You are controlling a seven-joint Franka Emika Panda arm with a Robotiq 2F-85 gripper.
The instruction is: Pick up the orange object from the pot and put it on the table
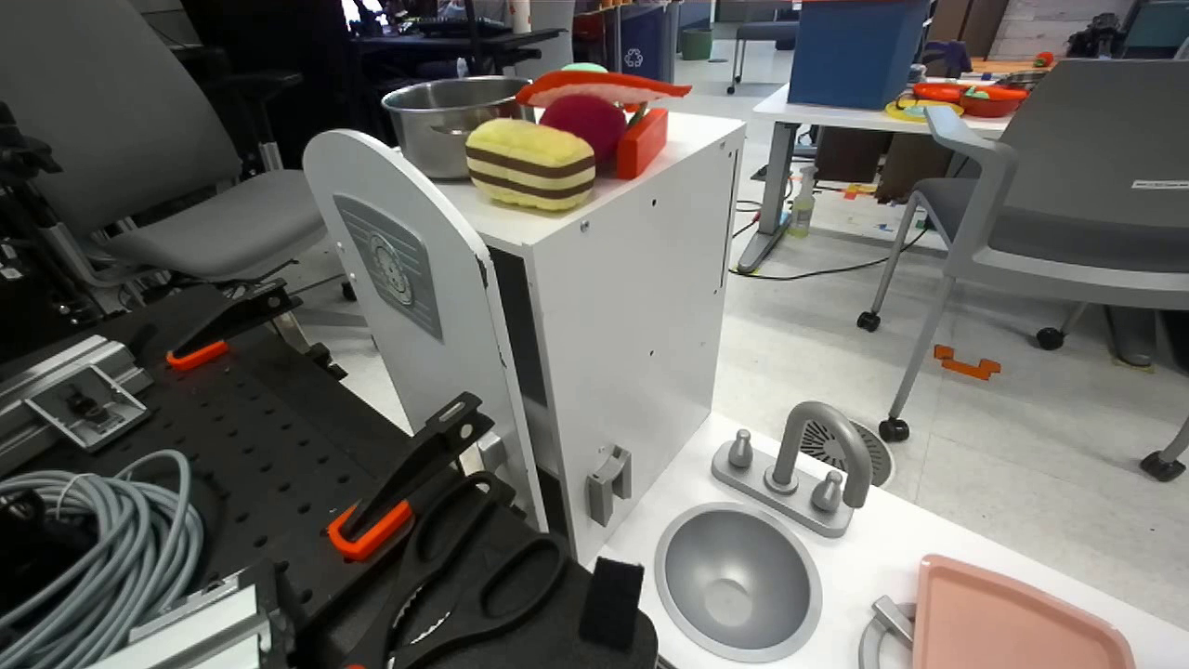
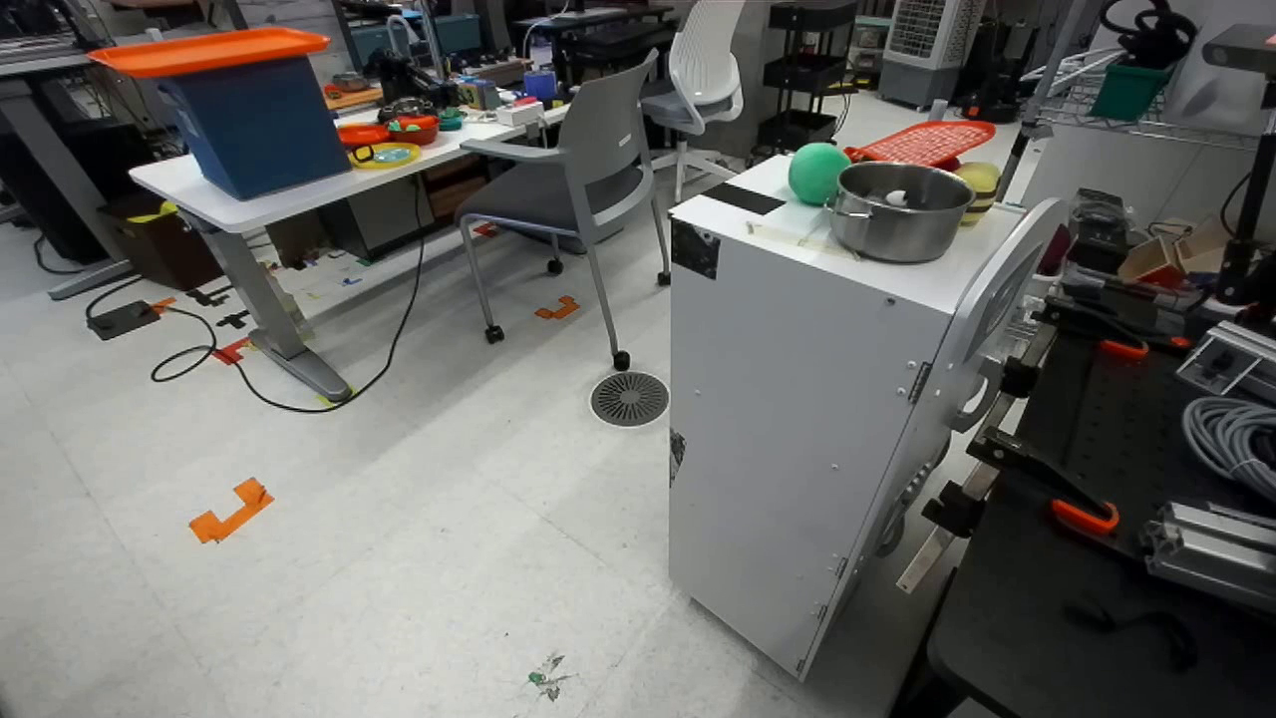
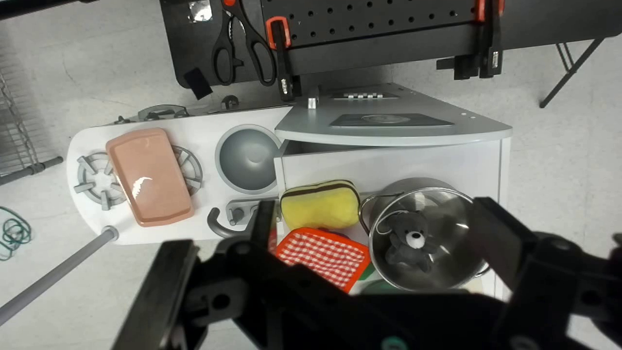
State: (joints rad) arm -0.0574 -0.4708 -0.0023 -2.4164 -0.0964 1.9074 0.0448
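The orange object is a shallow red-orange tray with red-and-white checked lining (image 3: 323, 253). It shows in both exterior views (image 1: 604, 88) (image 2: 922, 143). It lies outside the pot, tilted, above a pink-red ball (image 1: 585, 125) on the white cabinet top (image 2: 917, 284). The grey metal pot (image 1: 432, 135) stands beside it, also in the other views (image 2: 897, 234) (image 3: 444, 209). A grey toy bear (image 3: 410, 238) lies in the pot. My gripper (image 3: 376, 204) is open, with nothing between its fingers, above the pot and tray. The gripper is outside both exterior views.
A yellow-and-maroon block (image 1: 529, 163) and a red-orange slab (image 1: 643, 144) stand by the cabinet top's edge. A green ball (image 2: 819, 174) touches or nears the pot. A raised grey panel (image 3: 388, 131) edges the cabinet. A grey bowl sink (image 3: 249, 158), faucet (image 1: 822, 437) and pink tray (image 3: 150, 180) sit lower.
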